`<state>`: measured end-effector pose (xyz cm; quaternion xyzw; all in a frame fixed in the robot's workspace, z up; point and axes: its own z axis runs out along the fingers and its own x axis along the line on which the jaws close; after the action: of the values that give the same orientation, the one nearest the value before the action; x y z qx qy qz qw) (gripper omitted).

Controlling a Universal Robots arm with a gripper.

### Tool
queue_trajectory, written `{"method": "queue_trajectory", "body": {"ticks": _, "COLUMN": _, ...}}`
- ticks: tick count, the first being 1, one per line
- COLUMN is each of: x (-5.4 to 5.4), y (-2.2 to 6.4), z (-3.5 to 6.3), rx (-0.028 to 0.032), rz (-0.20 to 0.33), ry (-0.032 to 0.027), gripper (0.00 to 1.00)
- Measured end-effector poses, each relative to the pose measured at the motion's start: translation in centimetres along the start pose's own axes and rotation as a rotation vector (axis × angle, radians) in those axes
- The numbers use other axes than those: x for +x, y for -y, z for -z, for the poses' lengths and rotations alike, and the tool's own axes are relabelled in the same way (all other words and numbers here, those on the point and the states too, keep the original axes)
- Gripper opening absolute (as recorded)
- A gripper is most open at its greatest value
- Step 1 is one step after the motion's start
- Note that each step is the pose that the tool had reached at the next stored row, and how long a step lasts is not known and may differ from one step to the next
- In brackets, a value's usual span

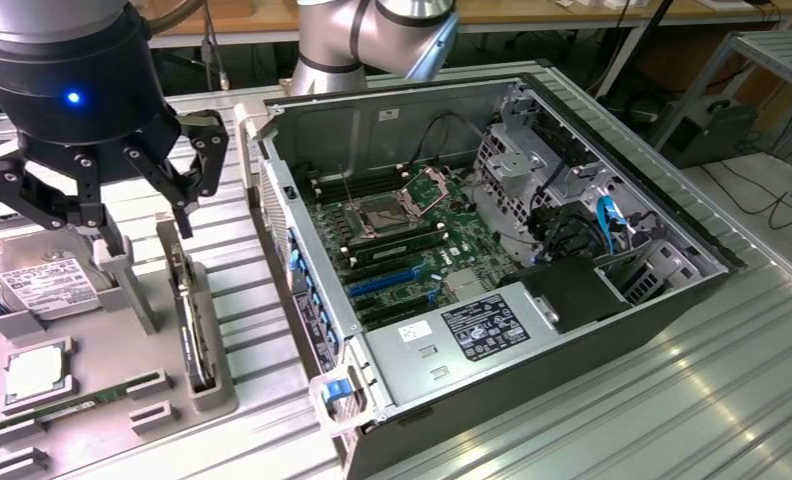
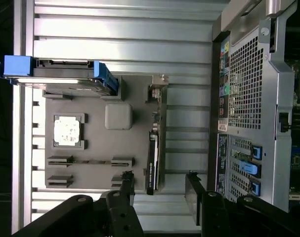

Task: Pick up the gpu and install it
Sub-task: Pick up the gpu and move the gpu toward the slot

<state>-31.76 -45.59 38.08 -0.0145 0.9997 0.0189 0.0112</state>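
Ribbed metal surface [image 1: 716, 400] carries the grey tray [image 1: 109, 355] where the gpu [image 1: 199, 330] stands on edge below the open jaws, apparently lined up between them; lowering well means staying square to the card, straddling both faces.

Metal table [image 1: 716, 400]: tray [image 1: 116, 362], computer case [image 1: 556, 385]

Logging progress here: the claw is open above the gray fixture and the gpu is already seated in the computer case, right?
No. The gpu is not in the computer case; it stands on edge in the gray fixture, under the open claw, as the exterior view shows.
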Motion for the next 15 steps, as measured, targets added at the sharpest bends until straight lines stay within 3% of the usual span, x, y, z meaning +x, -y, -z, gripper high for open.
{"method": "queue_trajectory", "body": {"ticks": 4, "x": 0.0, "y": -1.07, "z": -0.1, "rx": 0.0207, "rz": 0.0, "ry": -0.0005, "gripper": 0.54}}
{"method": "queue_trajectory", "body": {"ticks": 5, "x": 0.0, "y": -1.28, "z": -0.15, "rx": 0.0235, "rz": 0.0, "ry": -0.0006, "gripper": 0.54}}
{"method": "queue_trajectory", "body": {"ticks": 7, "x": 0.0, "y": -1.71, "z": -0.32, "rx": 0.0279, "rz": 0.001, "ry": -0.0006, "gripper": 0.54}}
{"method": "queue_trajectory", "body": {"ticks": 10, "x": 0.0, "y": -1.8, "z": -0.43, "rx": 0.0297, "rz": 0.001, "ry": -0.002, "gripper": 0.54}}
{"method": "queue_trajectory", "body": {"ticks": 15, "x": 0.0, "y": -1.8, "z": -0.62, "rx": 0.0348, "rz": 0.001, "ry": -0.0092, "gripper": 0.54}}
